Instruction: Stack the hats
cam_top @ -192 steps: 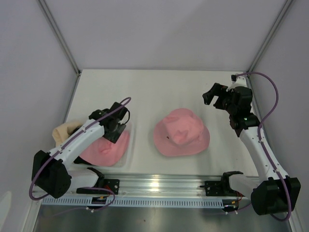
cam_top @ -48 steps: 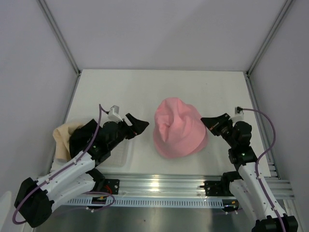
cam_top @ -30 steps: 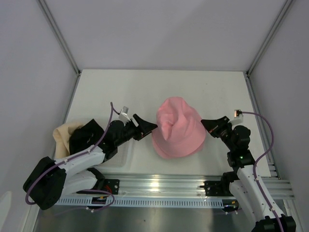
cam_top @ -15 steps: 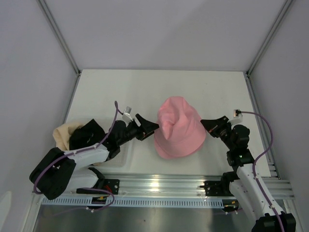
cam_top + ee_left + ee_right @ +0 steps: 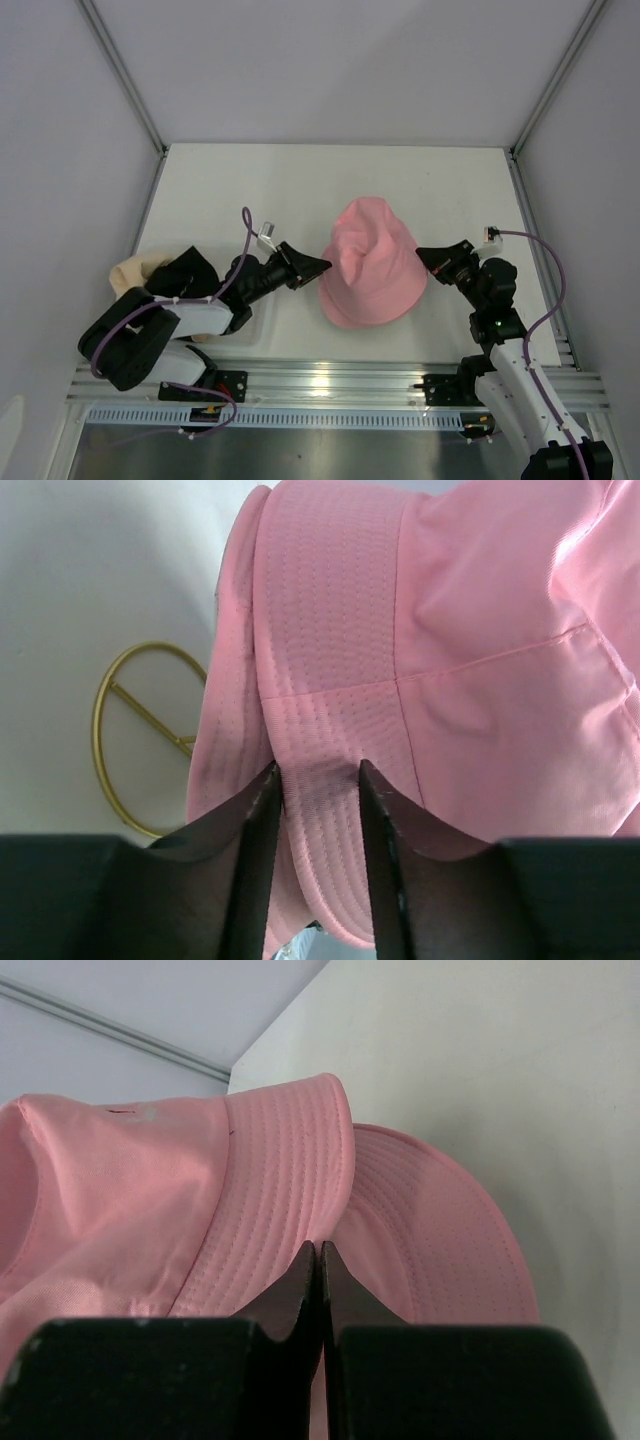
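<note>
Two pink hats (image 5: 372, 265) lie one over the other in the middle of the table. In the left wrist view the upper hat's brim (image 5: 320, 680) runs between my left gripper's (image 5: 315, 770) jaws, which are still closing on it; the lower brim (image 5: 222, 740) lies just to the left. My left gripper (image 5: 320, 266) is at the pile's left edge. My right gripper (image 5: 421, 253) is at the right edge, shut, its tips (image 5: 320, 1245) in the crease between the two brims. A black hat (image 5: 185, 272) and a beige hat (image 5: 127, 275) lie at the left.
A thin gold wire ring (image 5: 140, 735) lies on the table beside the pink brim. A clear shallow tray (image 5: 258, 312) sits under my left arm. White walls close in the table at the back and on both sides.
My left gripper has moved right to the pink pile's left brim and its jaws have closed in on the brim. The right gripper has stayed at the right brim.
</note>
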### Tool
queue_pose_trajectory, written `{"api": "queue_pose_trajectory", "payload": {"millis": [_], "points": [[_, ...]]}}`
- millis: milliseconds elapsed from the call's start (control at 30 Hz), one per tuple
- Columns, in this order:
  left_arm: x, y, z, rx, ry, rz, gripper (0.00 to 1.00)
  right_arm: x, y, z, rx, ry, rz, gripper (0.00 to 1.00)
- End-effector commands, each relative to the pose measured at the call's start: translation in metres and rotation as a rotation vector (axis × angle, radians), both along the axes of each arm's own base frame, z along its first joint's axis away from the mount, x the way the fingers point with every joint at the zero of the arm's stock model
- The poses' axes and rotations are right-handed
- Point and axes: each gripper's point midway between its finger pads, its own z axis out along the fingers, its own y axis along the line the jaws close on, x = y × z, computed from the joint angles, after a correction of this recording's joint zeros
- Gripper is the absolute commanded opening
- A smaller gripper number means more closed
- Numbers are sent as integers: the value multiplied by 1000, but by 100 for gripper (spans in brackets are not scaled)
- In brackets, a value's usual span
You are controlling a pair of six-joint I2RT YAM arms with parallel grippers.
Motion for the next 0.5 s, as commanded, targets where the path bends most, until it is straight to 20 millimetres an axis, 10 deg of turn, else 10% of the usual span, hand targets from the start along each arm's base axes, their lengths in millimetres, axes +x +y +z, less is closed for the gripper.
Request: {"api": "queue_pose_trajectory", "payload": {"millis": [0, 133, 367, 467], "points": [[-1, -4, 33, -119, -120, -33, 31, 2, -2, -2, -29, -13, -7, 0], [-1, -8, 35, -141, -133, -54, 1, 2, -3, -3, -35, -11, -13, 0], [3, 5, 42, 12, -257, 5, 1, 2, -13, 8, -108, -40, -52, 0], [5, 13, 78, 87, -415, 46, 1, 0, -17, 24, -135, -75, -67, 0]]}}
